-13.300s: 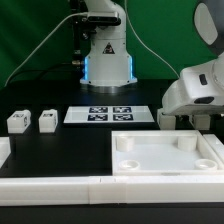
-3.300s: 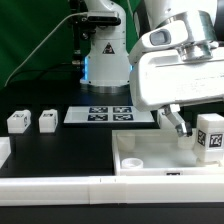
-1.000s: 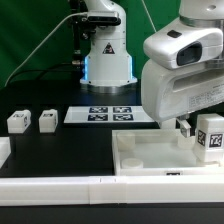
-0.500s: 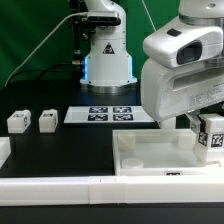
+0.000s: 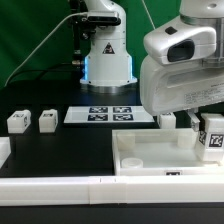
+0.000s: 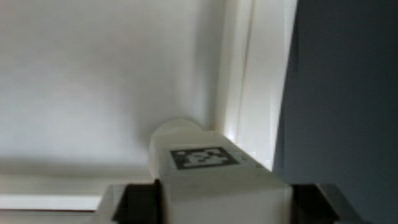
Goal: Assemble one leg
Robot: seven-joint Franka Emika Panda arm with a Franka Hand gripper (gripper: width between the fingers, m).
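Note:
My gripper [image 5: 207,127] is shut on a leg [image 5: 214,137], a small white block with a black-and-white tag. It holds the leg upright over the right near corner of the large white tray-like piece [image 5: 150,160]. In the wrist view the leg [image 6: 210,175] sits between the two dark fingers [image 6: 139,205], its tag facing the camera, with the tray's floor and rim [image 6: 254,70] below it. My gripper [image 6: 222,208] closes on the leg's sides. Two more legs [image 5: 18,122] [image 5: 46,121] stand on the black table at the exterior view's left.
The marker board [image 5: 105,114] lies at the middle back, in front of the arm's base [image 5: 106,60]. Long white bars [image 5: 60,187] run along the front edge. Another white part [image 5: 3,150] shows at the left edge. My arm's bulk hides the tray's far right corner.
The arm came in over the tray with its gripper open, then closed it on the leg. Over the last second the arm body has risen slightly, and the leg has barely shifted at the tray's right corner.

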